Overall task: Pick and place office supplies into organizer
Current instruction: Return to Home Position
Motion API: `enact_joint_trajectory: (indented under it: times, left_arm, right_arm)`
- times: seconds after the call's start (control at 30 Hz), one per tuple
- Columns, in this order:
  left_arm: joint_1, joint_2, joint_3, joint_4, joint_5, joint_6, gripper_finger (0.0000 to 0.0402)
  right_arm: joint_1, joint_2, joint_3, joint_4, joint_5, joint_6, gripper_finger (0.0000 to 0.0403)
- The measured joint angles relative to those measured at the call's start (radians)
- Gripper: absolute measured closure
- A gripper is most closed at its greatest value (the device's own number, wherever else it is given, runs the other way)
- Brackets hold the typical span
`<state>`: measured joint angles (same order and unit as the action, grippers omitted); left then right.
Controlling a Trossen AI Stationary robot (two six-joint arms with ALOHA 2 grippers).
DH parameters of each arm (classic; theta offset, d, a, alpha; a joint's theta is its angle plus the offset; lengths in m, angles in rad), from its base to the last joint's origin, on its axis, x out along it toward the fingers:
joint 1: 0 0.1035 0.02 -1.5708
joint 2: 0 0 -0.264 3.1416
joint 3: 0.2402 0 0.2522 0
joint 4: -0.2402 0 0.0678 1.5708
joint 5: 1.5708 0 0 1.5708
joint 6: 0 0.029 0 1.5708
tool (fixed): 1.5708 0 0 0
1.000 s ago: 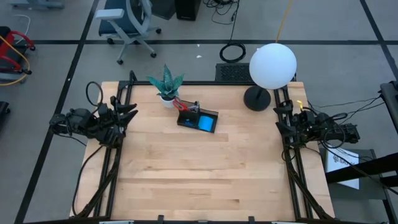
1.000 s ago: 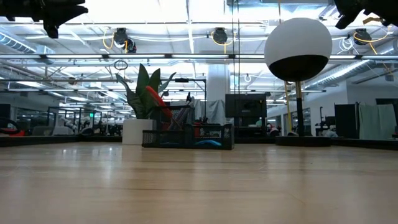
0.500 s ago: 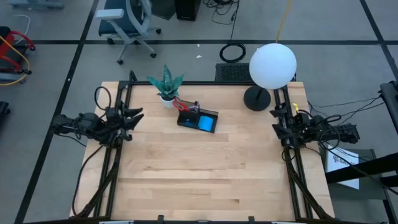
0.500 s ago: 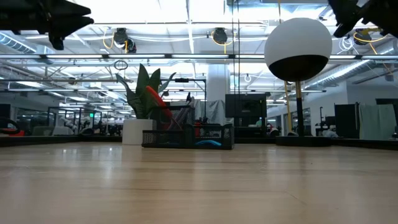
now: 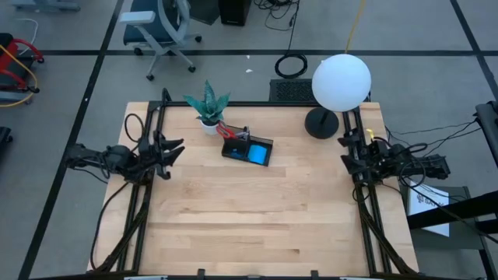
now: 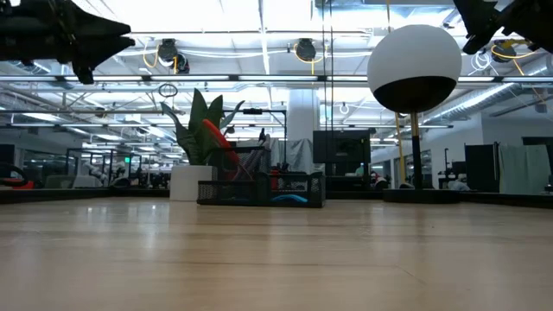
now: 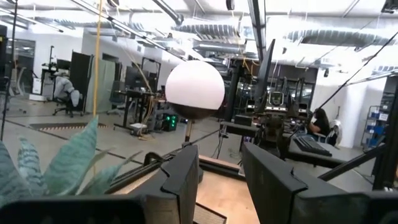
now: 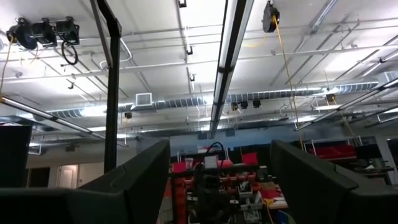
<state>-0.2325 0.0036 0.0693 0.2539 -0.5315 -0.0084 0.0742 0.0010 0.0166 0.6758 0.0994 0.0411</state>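
Note:
The black organizer stands on the table's far middle, right of the plant. A bright blue notepad lies in it, and red-handled scissors stick up from its back section, slanting toward the plant; the low view shows them too. My left gripper hangs open above the table's left edge, nothing between its fingers. My right gripper hangs open above the right edge, tipped upward at the ceiling. Both are far from the organizer.
A green plant in a white pot stands just behind and left of the organizer. A lamp with a white globe and a round black base is at the far right. Bare wood fills the table's near half.
My left gripper has reached out from the left edge toward the table's right and has sunk a little, staying open. My right gripper has sunk slightly. The organizer and what is in it have kept still.

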Motion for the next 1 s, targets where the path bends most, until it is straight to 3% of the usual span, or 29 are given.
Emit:
enact_joint_trajectory:
  times: [0.2,0.37,1.0]
  left_arm:
    - [0.000,0.001,-0.060,0.075,0.019,-0.017,0.0270]
    - [-0.001,0.001,-0.060,0.107,0.142,0.007,0.0270]
    - [0.156,0.055,-0.060,0.120,0.218,-0.008,0.0270]
  right_arm:
    - [0.000,0.000,-0.001,-0.012,0.000,0.000,0.0135]
    - [0.000,0.000,-0.002,-0.015,0.000,0.000,0.0132]
    - [0.000,0.000,-0.003,-0.014,0.004,-0.019,0.0135]
